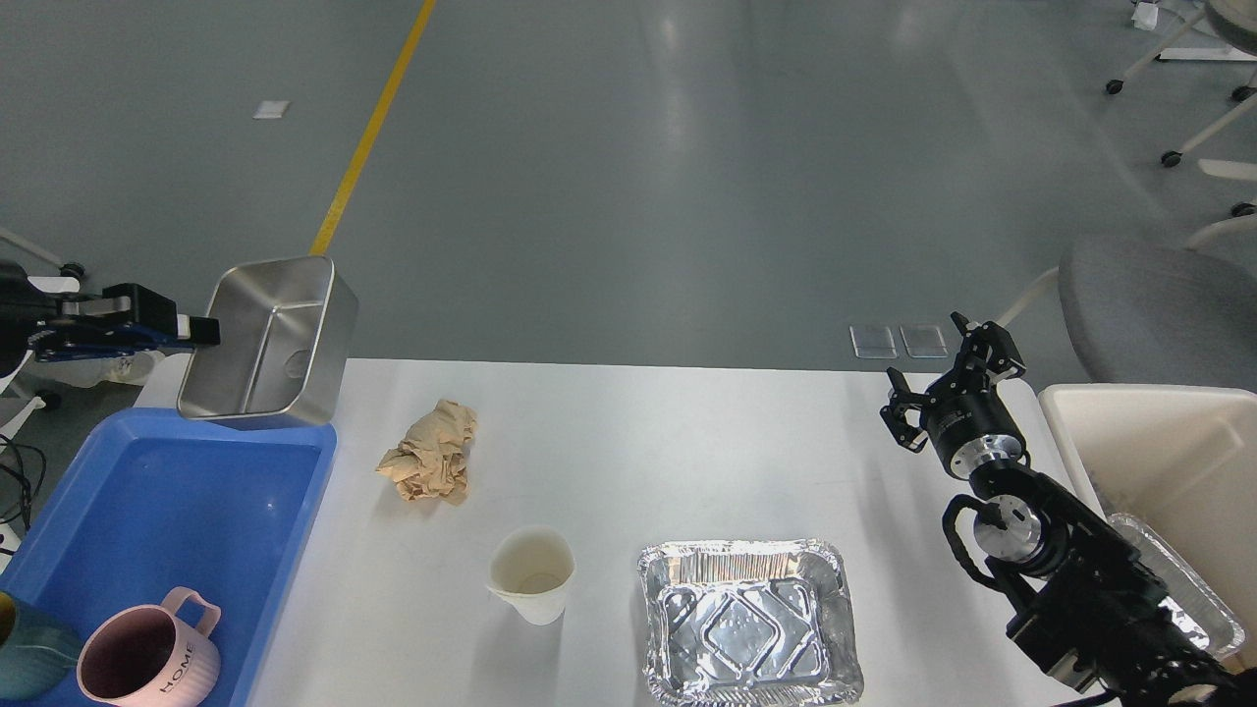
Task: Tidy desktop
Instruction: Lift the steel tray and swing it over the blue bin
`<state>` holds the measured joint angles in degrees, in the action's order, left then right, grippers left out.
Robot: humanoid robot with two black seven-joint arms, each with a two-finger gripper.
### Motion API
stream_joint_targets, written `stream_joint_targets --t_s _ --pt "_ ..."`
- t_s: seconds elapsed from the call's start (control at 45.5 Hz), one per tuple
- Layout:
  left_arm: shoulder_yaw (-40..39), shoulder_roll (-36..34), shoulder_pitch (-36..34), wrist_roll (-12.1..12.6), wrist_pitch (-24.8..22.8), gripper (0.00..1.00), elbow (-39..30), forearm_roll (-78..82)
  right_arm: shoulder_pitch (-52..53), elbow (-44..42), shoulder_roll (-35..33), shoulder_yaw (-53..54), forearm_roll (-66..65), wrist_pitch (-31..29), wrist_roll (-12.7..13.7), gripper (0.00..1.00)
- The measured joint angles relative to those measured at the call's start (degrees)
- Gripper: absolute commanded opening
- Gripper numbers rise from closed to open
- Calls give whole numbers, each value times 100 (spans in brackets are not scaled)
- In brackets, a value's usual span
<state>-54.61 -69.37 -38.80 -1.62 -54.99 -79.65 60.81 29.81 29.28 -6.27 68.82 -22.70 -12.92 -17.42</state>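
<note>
The white desktop (687, 432) fills the lower half of the head view. My left gripper (201, 329) is shut on the rim of a steel box (270, 339) and holds it tilted in the air above the far end of the blue tray (167, 491). My right gripper (943, 368) is open and empty above the desktop's right side, beside the cream bin (1159, 442). On the desktop lie a crumpled brown paper (432, 452), a paper cup (531, 573) and a foil tray (748, 621).
The blue tray holds a pink mug (142, 663) and a teal cup (25, 663) at its near end. A second foil tray (1174, 589) lies in the cream bin. A grey chair (1159, 304) stands behind the bin.
</note>
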Motion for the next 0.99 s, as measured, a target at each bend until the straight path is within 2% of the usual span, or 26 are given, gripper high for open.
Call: stream_joint_targets --t_s 0.198,0.352,0.66,0.99 --pt "-71 -131 -62 33 -1 0 505 -266 67 0 105 1 3 0 2 100" --pt "-8 27 30 75 137 0 1278 -408 85 0 136 2 3 0 2 100" --pt "115 850 493 292 941 0 2825 -471 63 0 140 0 3 0 2 100" --pt "321 1713 1248 470 1802 1 3488 -369 10 1 125 -1 2 0 2 100"
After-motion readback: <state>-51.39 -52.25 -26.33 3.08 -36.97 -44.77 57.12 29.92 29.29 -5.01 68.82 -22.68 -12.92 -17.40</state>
